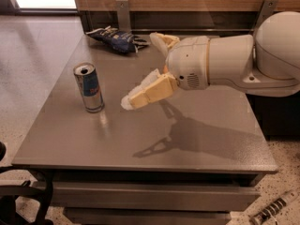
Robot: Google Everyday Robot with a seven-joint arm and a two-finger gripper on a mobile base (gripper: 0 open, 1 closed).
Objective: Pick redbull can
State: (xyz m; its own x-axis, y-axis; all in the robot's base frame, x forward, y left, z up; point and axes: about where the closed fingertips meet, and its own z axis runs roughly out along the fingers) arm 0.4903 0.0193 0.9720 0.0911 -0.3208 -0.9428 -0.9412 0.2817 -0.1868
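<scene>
**Approach stage: can not yet grasped**

Camera view. The gripper (pixel 138 69) hangs above the middle of the table (pixel 211 139), on the end of the white arm (pixel 234 60) that reaches in from the right. Its two fingers (pixel 147 90) are spread wide apart and nothing sits between them. The lower finger points toward the can and the upper one lies further back toward the wall.

The can (pixel 89 88) stands upright on the left part of the table, near the left edge. It is to the left of the gripper and clearly apart from it, with bare tabletop between the lower fingertip and the can's side.

Judgement: the reach is the step in hand and no contact has been made. The next move calls for carrying the spread fingers leftward and lowering them so that they straddle the can's body below the rim. Only then should they close.

The can is slim and tall, with blue and silver panels and a red marking on the side facing the camera. Its top is silver with a dark opening in it.

A dark blue snack bag (pixel 115 35) lies at the back of the table, well apart from the can.
</scene>
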